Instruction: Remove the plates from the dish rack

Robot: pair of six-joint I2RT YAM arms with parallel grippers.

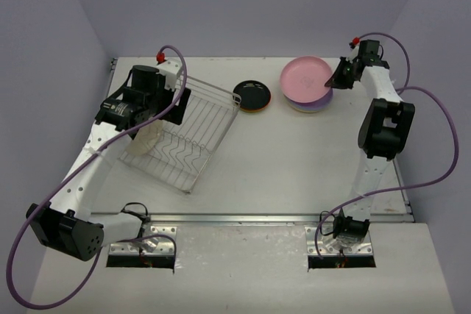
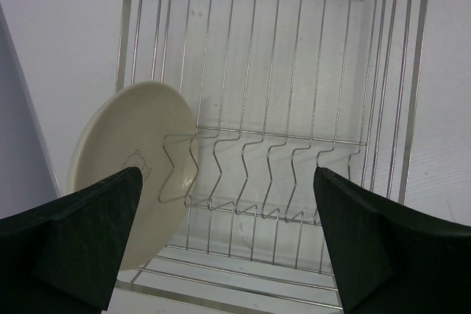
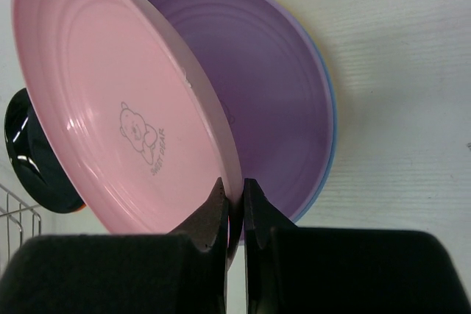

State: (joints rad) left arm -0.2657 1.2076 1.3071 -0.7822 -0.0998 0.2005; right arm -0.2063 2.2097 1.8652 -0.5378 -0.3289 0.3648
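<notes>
- Left of centre on the worktop [image 1: 294,167]: dish rack [image 1: 193,131], silver wire, sitting skewed to the worktop's edges.
- One cream plate [image 2: 121,159] in the rack, standing on edge and tilted in the end slot of the zigzag wire, at the rack's left end as the top camera sees it [image 1: 145,141]. Faint bear outline on its face.
- Far right of the worktop, well apart from the rack: pink plate [image 3: 125,108] tipped up on a steep slant, one rim raised, bear print facing the right wrist camera. Seen from above [image 1: 304,75] it covers most of a stack.
- That stack: lavender plate [image 3: 283,108] on top, lying flat, with a blue plate [image 3: 333,134] showing only as a thin rim beneath it. Cannot tell whether the pink plate's low edge touches the lavender one.
- Far centre, near the rack's far right corner: black plate [image 1: 252,93] lying flat on an orange plate [image 1: 255,109], of which only a sliver of rim shows.
- Right claw [image 3: 234,196]: clenched, pinching the pink plate's near rim between its two fingers.
- Left claw [image 2: 227,182]: released, fingers spread wide, hanging over the rack's left end with the cream plate just beside its left finger; grasping nothing.
</notes>
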